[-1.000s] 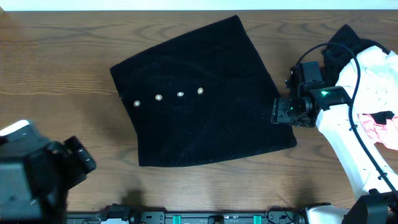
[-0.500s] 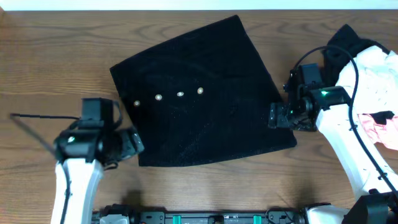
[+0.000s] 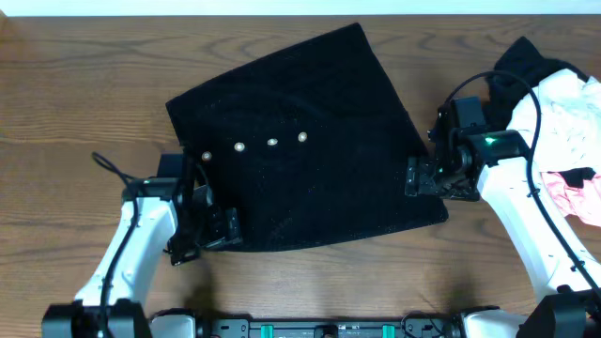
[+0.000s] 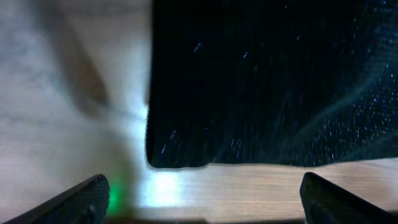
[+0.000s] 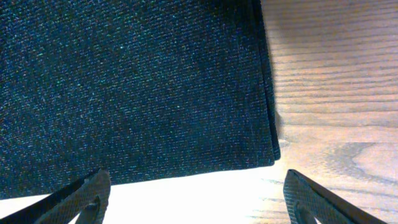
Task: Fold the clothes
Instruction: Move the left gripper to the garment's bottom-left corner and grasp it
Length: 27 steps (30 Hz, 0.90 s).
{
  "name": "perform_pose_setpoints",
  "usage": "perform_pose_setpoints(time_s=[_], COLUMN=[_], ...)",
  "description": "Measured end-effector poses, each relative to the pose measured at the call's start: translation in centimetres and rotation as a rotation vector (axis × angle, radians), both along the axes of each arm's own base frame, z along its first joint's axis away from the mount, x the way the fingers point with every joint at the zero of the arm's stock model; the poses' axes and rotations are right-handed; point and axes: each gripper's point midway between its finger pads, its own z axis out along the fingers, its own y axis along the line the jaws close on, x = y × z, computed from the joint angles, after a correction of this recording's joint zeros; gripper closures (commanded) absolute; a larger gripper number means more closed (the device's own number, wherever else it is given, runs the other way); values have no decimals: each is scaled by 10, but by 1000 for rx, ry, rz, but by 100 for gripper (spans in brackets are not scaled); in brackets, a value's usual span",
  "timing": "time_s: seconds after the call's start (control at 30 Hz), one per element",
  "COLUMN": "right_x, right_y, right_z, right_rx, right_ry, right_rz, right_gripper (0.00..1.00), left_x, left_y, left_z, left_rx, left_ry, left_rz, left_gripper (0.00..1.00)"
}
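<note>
A large black garment lies flat in the middle of the table, with a row of several small pale buttons. My left gripper sits at its near-left corner, open. In the left wrist view that garment's corner lies just ahead of the open left gripper, with bare wood between the fingers. My right gripper is at the garment's right edge, open. The right wrist view shows the hem and corner of the garment ahead of the right gripper, which holds nothing.
At the right edge lies a pile of other clothes: a black piece, a white piece and a coral-pink piece, partly behind the right arm. The wooden table shows around the garment. A cable trails from the left arm.
The left arm swung in from the lower left and reached the garment's near-left corner. The right gripper opened wider and stayed near the right edge.
</note>
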Motion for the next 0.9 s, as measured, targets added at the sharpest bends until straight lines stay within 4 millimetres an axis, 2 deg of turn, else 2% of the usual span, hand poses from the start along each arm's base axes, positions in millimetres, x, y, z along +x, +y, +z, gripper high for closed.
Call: perform_pose_setpoints(time_s=[0.23, 0.3, 0.47, 0.53, 0.63, 0.77, 0.8, 0.9], right_x=[0, 0, 0, -1, -4, -7, -7, -7], right_y=[0, 0, 0, -2, -4, -12, -15, -30], right_z=[0, 0, 0, 0, -1, -1, -2, -2], right_rx=[0, 0, -3, -9, -19, -32, -34, -38], right_ry=[0, 0, 1, 2, 17, 33, 35, 44], right_rz=[0, 0, -1, -2, -11, -56, -68, -128], right_gripper=[15, 15, 16, 15, 14, 14, 14, 15], left_x=[1, 0, 2, 5, 7, 6, 5, 1], left_y=[-4, -4, -6, -6, -6, -7, -7, -7], left_z=[-13, -18, -31, -34, -34, -33, -32, -25], left_rx=[-32, -35, -47, -50, -48, -55, -57, -58], left_ry=[31, 48, 61, 50, 43, 46, 49, 54], left_rz=[-68, -71, -86, -83, -82, -89, -87, -90], left_gripper=[5, 11, 33, 45, 69, 91, 94, 94])
